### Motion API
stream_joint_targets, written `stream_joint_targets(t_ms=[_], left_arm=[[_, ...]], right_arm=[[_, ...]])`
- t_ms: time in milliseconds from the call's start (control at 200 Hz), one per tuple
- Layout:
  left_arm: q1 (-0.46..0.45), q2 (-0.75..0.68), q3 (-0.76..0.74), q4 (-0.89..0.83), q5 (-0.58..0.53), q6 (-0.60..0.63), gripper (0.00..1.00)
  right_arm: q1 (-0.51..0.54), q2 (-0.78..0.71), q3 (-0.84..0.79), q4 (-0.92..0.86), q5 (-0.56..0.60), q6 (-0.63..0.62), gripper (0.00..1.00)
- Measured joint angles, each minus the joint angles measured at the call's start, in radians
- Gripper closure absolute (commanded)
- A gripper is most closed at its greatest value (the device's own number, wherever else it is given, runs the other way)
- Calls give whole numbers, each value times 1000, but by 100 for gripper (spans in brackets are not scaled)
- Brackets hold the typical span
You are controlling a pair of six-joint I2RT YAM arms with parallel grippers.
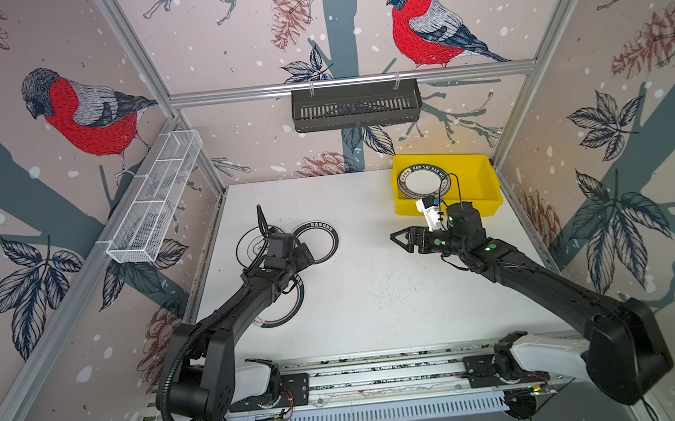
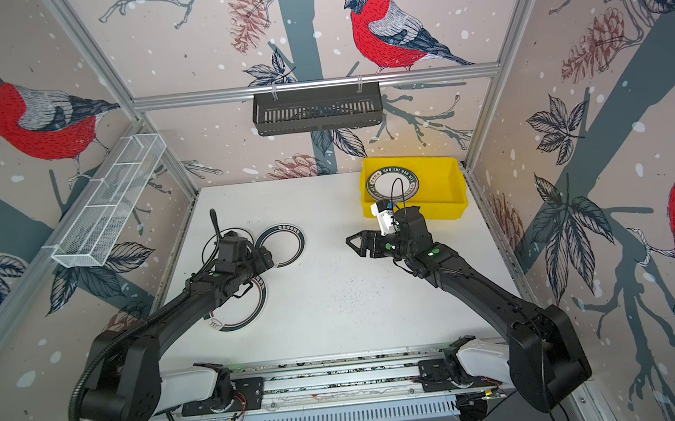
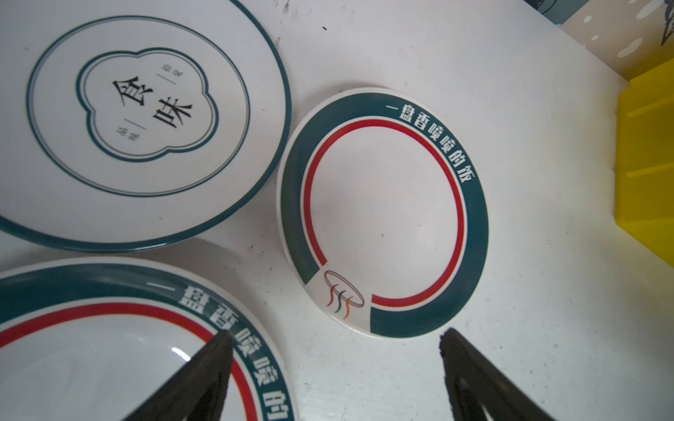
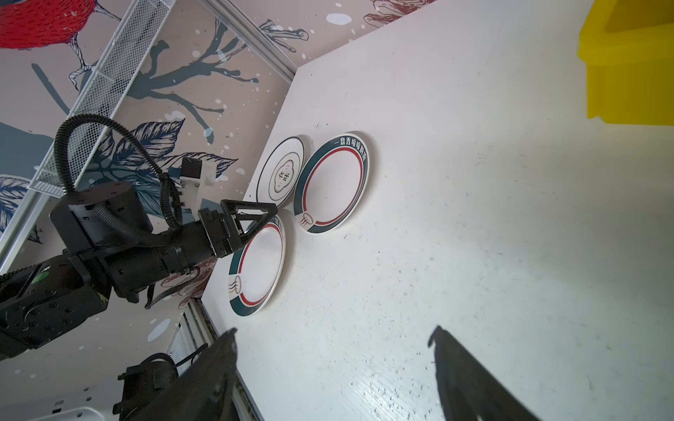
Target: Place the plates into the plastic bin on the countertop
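Your left gripper stood with its jaws spread wide and nothing between them, hovering over three plates that lay well apart from the plastic bin, across the countertop from it. Of those, the green-banded plate with the red ring lay nearest the bin. The thin-rimmed plate with centre characters sat just beside that one, farther from the bin. A second green-banded plate lay below the gripper, with one left finger showing over its rim in the left wrist view. Your right gripper was likewise wide open and empty, held above bare countertop near the bin's front wall, outside it. One plate with a dark lettered rim lay flat inside the bin, at the end nearer the other plates.
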Motion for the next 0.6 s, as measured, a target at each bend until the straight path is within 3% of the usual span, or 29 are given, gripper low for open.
stream_joint_targets(t_ms=[295, 600], left_arm=[[29, 71, 0, 8, 1, -14, 13], [34, 144, 66, 33, 3, -13, 25]], right_arm=[[-19, -17, -25, -20, -13, -26, 14], [-47, -47, -59, -40, -3, -42, 15]])
